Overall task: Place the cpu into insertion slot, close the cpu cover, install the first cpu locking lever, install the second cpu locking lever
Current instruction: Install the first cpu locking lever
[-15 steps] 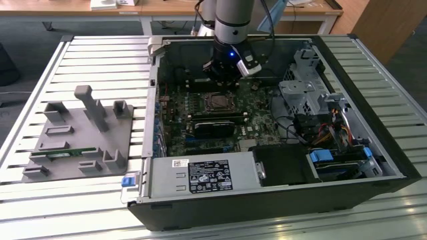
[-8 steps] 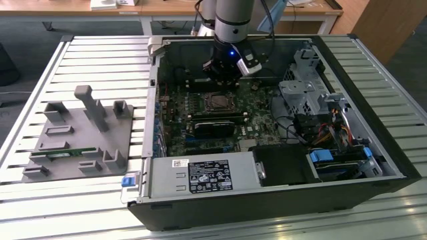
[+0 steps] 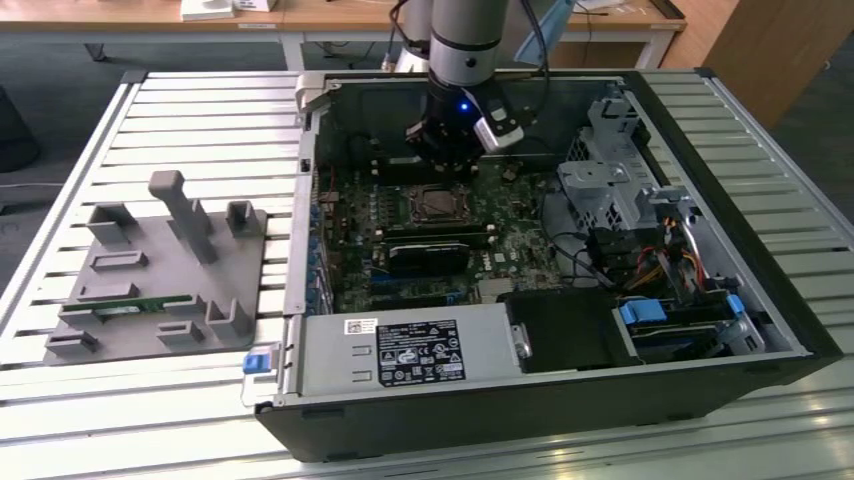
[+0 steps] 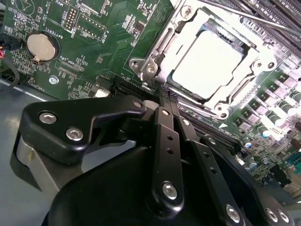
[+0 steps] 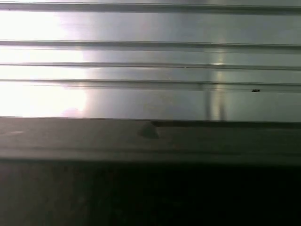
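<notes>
one cpu [image 4: 207,63], pale and flat, lies seated in the insertion slot [image 4: 149,69], with the cpu cover [image 4: 186,28] apparently lowered around it. it looks light, stiff and delicate, safest gripped by its edges. in the exterior view the hand [image 3: 447,168] hangs at the slot's twelve o'clock, narrowed, nothing visibly between its fingers [image 4: 165,127].

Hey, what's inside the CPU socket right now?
The cpu lies inside the insertion slot, its pale face showing through the window of the cpu cover. The cover hides its edges, and the chip hides the slot's contacts.
</notes>
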Controlling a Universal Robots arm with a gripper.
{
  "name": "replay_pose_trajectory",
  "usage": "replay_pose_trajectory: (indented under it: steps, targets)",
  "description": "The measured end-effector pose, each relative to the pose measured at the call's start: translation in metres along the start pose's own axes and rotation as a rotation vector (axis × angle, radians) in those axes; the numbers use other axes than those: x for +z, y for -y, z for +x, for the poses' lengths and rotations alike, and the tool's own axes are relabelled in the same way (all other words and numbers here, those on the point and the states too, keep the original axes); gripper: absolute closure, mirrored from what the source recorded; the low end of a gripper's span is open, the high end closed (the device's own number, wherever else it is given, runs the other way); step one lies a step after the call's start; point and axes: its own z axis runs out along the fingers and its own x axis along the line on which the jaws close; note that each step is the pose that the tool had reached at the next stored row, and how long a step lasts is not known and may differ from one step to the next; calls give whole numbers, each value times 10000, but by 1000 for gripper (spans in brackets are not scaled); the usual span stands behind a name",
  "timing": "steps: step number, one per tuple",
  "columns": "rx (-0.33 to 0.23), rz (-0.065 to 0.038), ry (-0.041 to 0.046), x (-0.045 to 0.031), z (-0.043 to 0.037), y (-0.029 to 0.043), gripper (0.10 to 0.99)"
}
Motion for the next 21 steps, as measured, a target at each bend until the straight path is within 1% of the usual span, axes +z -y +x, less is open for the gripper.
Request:
replay_pose_trajectory:
  steps: [4,8,9,15,18,21]
  targets:
    - [1,168,-2,17,0,1,980]
    - [3,307,-3,37,0,1,980]
    - [2,329,-4,42,0,1,980]
    - [5,328,-9,62,-4,3,980]
    - [3,318,-2,49,-6,0,980]
    - [1,306,7,16,-8,-4,980]
